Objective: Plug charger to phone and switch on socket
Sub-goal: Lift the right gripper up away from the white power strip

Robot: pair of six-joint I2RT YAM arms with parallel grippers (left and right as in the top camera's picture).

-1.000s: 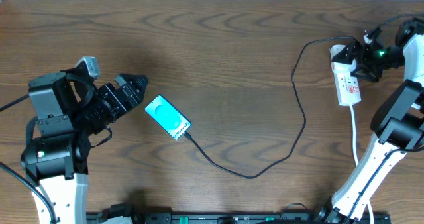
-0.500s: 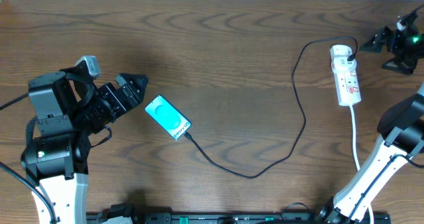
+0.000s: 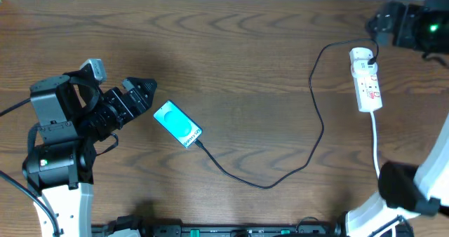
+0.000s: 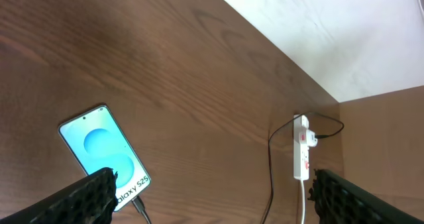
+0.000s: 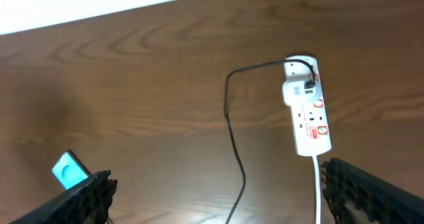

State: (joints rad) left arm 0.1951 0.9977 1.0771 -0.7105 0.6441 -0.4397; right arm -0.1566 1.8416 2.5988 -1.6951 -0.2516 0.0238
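Plainly, both grippers stand wide and hold nothing; the left gripper (image 3: pixel 149 95), matte black, hangs well above the table, left of the phone (image 3: pixel 177 124); the right gripper (image 5: pixel 217 174) hangs over the far right corner, apart from the socket (image 3: pixel 367 79); the phone, a slim rectangle with a glossy cyan screen, lies flat on the dark wood-grain table (image 3: pixel 245 48); the charger (image 3: pixel 320 128), a thin black cable, curves from the phone's lower end to the socket's rounded end; the socket is a narrow white strip with small red switches, its white cord (image 3: pixel 375 146) trailing toward the near edge.
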